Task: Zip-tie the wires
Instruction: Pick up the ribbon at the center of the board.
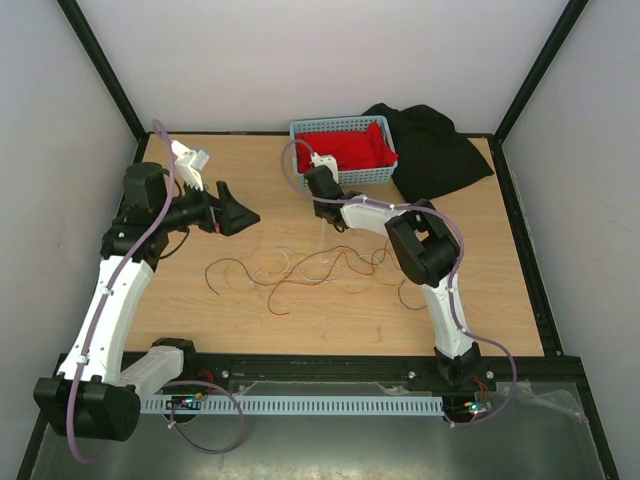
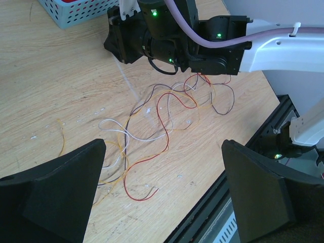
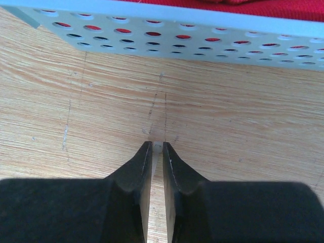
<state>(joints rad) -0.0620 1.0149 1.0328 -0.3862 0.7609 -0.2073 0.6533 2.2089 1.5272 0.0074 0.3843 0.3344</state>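
The wires [image 1: 300, 268] lie in a loose curly tangle of red, dark, white and yellow strands on the wooden table's middle; they also show in the left wrist view [image 2: 162, 109]. My right gripper [image 1: 322, 200] hovers just in front of the basket and is shut on one end of the zip tie [image 3: 157, 147], a pale strip that hangs from it down toward the wires [image 2: 129, 83]. My left gripper [image 1: 235, 215] is open and empty, held above the table left of the wires, its jaws wide apart in its wrist view [image 2: 164, 192].
A light blue perforated basket [image 1: 300, 128] holding red cloth [image 1: 345, 145] stands at the back centre, close ahead in the right wrist view [image 3: 177, 35]. A black cloth [image 1: 435, 150] lies at the back right. A black rail [image 1: 330, 365] runs along the near edge.
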